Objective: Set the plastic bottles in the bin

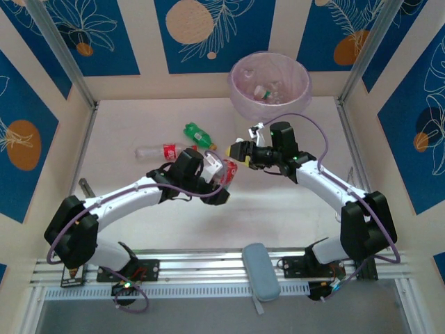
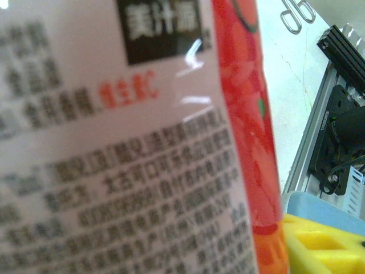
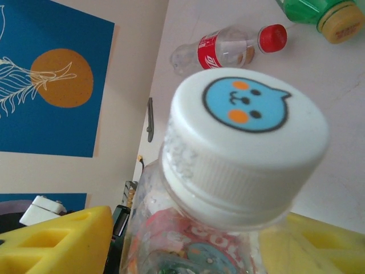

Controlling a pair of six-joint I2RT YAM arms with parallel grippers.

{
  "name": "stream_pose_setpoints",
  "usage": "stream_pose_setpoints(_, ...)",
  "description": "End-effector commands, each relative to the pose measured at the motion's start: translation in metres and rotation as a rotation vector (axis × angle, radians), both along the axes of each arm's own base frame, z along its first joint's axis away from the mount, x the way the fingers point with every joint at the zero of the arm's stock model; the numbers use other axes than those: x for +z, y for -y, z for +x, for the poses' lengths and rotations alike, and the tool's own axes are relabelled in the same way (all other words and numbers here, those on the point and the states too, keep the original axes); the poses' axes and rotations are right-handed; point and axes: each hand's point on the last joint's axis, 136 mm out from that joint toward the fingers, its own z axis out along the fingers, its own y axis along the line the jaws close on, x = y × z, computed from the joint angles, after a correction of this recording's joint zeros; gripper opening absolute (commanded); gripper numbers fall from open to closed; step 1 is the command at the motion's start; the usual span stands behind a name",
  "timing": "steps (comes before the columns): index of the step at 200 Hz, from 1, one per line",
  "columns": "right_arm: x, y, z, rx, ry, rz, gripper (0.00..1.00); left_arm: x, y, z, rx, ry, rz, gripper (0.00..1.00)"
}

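Observation:
A clear bottle [image 1: 224, 172] with a red and white label hangs above the middle of the table, and my left gripper [image 1: 220, 181] is shut on its body. Its printed label [image 2: 114, 160] sits close before the left wrist camera, beside one yellow finger [image 2: 325, 245]. My right gripper [image 1: 238, 149] straddles the same bottle's white-capped top [image 3: 245, 131], left finger a sliver off it, right finger behind it. A green bottle [image 1: 197, 133] and a clear red-capped bottle [image 1: 158, 150] lie on the table behind. The bin [image 1: 233, 83] stands at the back with several bottles [image 1: 268, 92] inside.
Walls close the table on the left, back and right. An aluminium rail [image 1: 208, 264] runs along the near edge with a grey-blue pad [image 1: 261, 270] lying on it. A small dark metal piece [image 1: 85, 185] sits at the left edge.

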Motion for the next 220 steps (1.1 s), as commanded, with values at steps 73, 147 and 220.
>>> stream_pose_setpoints(73, 0.033, 0.003, 0.005, 0.023, 0.126, -0.053, 0.49, 0.05, 0.01, 0.002, 0.002, 0.123, -0.154, 1.0)
stream_pose_setpoints(147, 0.143, 0.051, 0.028, -0.071, 0.469, -0.243, 0.42, 0.083, -0.052, 0.01, 0.244, 0.251, -0.074, 1.0)
stream_pose_setpoints(220, 0.279, 0.127, 0.071, -0.411, 0.816, -0.349, 0.41, 0.06, -0.122, 0.042, 0.602, 0.158, -0.02, 1.0)
